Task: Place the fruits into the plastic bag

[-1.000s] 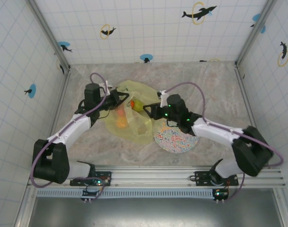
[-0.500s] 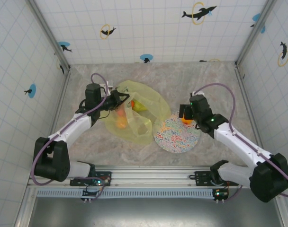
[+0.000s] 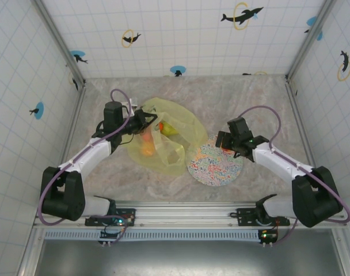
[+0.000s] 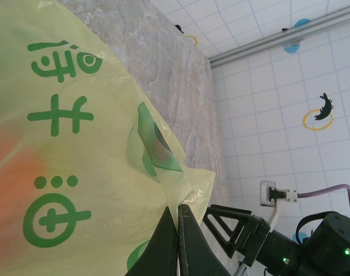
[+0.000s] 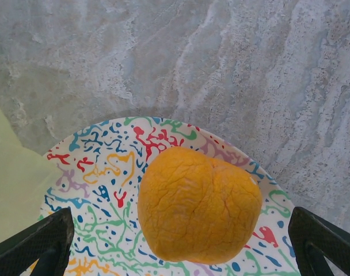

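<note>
Two arms out over a grey marbled worktop (image 3: pixel 221 95). Left of centre on it, a crumpled yellow-green plastic bag (image 3: pixel 183 123) with green print. Just beside the bag's right corner, a round speckled plate (image 3: pixel 212 169).

Left hand (image 3: pixel 145 119): fingers pressed together, pinches a fold of the bag's rim; in the wrist view the film sits caught between the two tips.

Right hand (image 3: pixel 223 144): fingers spread wide, grips nothing, hovers over the far side of the plate.

Below that hand in its wrist view, a wrinkled orange (image 5: pixel 199 204), resting on the plate, clear of both fingers.

Inside the bag, seen through the film: a second orange (image 3: pixel 147 148) near the middle, then a red fruit (image 3: pixel 160 126) and a yellow-green fruit (image 3: pixel 169 129) side by side farther back, close to the left hand.
</note>
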`<act>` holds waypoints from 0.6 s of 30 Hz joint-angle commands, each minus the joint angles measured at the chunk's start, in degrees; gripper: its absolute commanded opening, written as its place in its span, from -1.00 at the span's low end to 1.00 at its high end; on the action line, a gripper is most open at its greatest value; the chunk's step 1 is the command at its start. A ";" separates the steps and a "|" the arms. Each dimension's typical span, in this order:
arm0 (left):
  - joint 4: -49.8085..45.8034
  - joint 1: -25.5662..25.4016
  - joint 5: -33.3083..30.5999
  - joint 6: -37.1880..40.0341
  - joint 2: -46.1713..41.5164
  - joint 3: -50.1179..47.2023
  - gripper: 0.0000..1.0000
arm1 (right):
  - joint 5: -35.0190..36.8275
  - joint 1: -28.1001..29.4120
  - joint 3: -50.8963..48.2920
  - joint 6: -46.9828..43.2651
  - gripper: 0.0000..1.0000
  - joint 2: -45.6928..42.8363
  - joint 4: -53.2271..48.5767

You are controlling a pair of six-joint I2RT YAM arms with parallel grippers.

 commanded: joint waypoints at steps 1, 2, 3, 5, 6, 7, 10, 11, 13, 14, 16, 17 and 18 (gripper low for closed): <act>0.57 0.48 0.43 1.16 1.11 0.48 -1.00 | 0.92 0.02 -1.88 3.15 0.95 1.72 3.28; 0.57 0.48 0.43 1.16 1.21 0.44 -1.00 | 0.72 0.03 -2.07 3.41 0.95 2.30 3.70; 0.57 0.49 0.52 1.16 1.42 0.38 -1.00 | 0.68 0.02 -2.08 3.93 0.94 3.09 4.09; 0.63 0.48 0.61 1.10 1.48 0.46 -1.00 | 0.49 0.11 -1.99 4.40 0.92 4.30 4.67; 0.62 0.48 0.67 1.05 1.50 0.40 -1.00 | 0.72 0.15 -1.91 4.64 0.91 4.80 4.99; 0.60 0.48 0.66 1.07 1.48 0.48 -1.00 | 1.05 0.20 -1.82 4.88 0.89 5.33 5.19; 0.57 0.48 0.60 1.24 1.39 0.47 -1.00 | 1.04 0.26 -1.99 5.32 0.82 6.57 6.54; 0.44 0.48 0.62 1.24 1.46 0.43 -1.00 | 0.84 0.24 -1.99 5.45 0.79 6.88 7.00; 0.34 0.48 0.70 1.24 1.48 0.36 -1.00 | 0.53 0.29 -1.91 5.73 0.71 7.58 8.02; 0.38 0.49 0.67 1.24 1.48 0.38 -1.00 | 0.76 0.28 -1.83 5.77 0.68 7.95 8.29; 0.27 0.48 0.74 1.24 1.32 0.30 -1.00 | 1.35 0.28 -1.56 5.68 0.64 8.70 8.22; 0.23 0.48 0.76 1.23 1.26 0.30 -1.00 | 1.70 0.23 -1.55 5.60 0.62 8.96 8.35; 0.21 0.46 0.78 1.30 1.13 0.30 -1.00 | 1.85 0.25 -1.64 5.47 0.58 9.18 8.44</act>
